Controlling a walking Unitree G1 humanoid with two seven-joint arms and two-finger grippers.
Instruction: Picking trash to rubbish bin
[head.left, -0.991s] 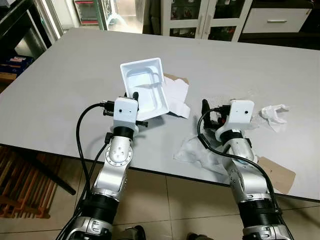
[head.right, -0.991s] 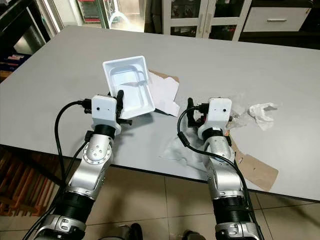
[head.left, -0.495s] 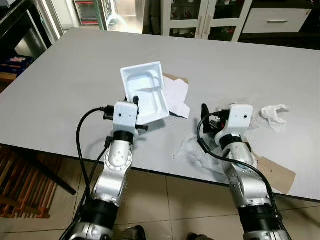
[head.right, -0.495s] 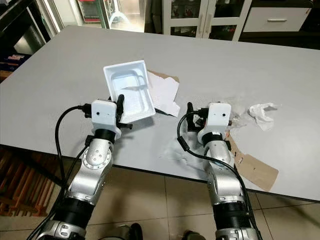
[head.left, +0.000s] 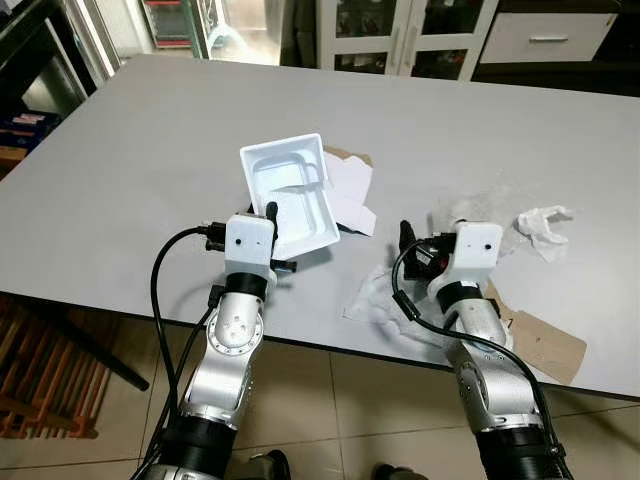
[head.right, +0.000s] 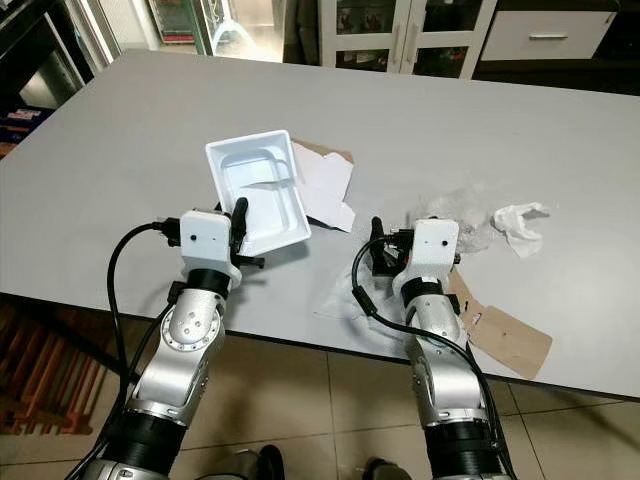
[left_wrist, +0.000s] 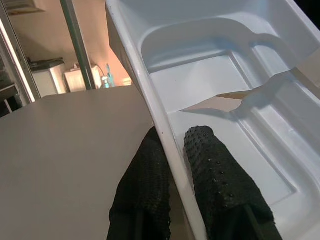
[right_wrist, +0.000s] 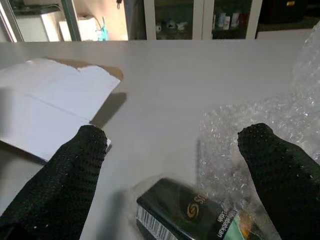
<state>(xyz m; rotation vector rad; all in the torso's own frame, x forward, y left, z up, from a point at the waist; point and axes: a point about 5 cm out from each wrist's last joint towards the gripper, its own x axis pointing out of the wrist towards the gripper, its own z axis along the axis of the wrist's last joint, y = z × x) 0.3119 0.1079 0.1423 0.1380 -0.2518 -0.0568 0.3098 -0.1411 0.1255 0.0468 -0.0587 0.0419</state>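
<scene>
Left hand (left_wrist: 172, 165) clamped on white tray (head.left: 290, 190) rim, tilted above bench (head.left: 130, 150); keep level. Right hand (right_wrist: 175, 165) spread over dark packet (right_wrist: 195, 212) beside tray; close squarely.

We see a white plastic tray (head.left: 291, 195), empty and tilted up off the grey table (head.left: 150, 130), its rim pinched by the left gripper (left_wrist: 172, 172); torn white paper (head.left: 350, 195) lies beside it.

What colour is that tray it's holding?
White; the tray shows best in the left wrist view.

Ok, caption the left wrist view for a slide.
Left tool pinching the white tray's rim above the grey table.
</scene>
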